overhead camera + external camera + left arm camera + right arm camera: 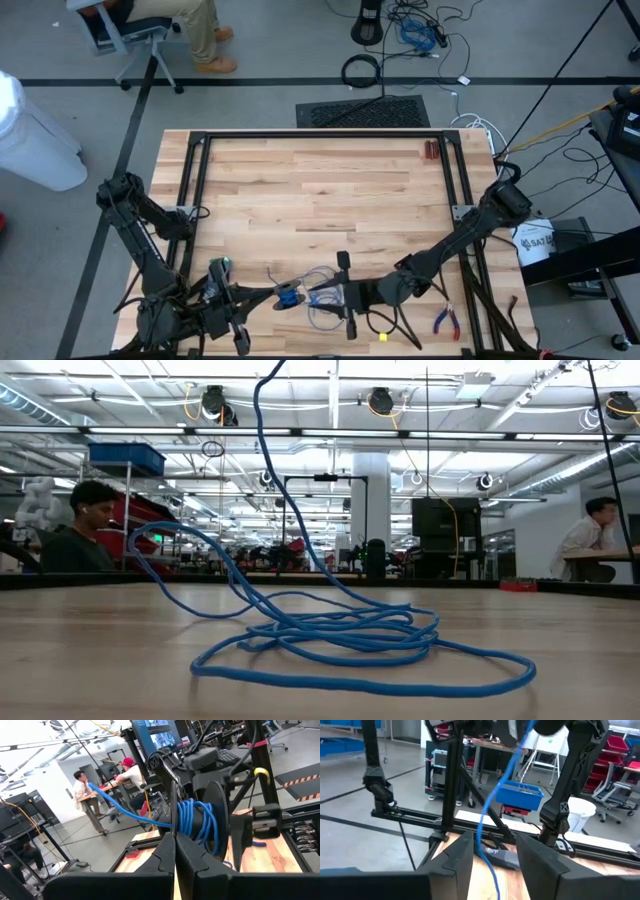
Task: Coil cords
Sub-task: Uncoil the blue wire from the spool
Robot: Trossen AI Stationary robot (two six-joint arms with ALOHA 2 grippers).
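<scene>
The cord is one thin blue wire. Most of it lies in loose loops (330,635) on the wooden table near its front edge (320,300), and one strand (262,420) rises out of the low view. My left gripper (283,296) points level and is shut on the rim of a black spool. Just beyond it, several turns of cord (197,822) bunch round the spool. My right gripper (325,293) faces the left one, open, with a strand (487,820) hanging between its fingers (495,852). My left gripper pinches the spool's rim between its two shut fingers at their free ends, the fingers level. One stretch (115,802) of cord leads away through the air, clear of the table. My right gripper: the strand passes between its fingers, and I cannot tell whether they touch it.
Red-handled pliers (446,321) and a small yellow thing (383,337) lie near the front right under the right arm. A black frame (320,135) borders the tabletop, with a small dark object (430,150) at its far right. People sit in the room beyond.
</scene>
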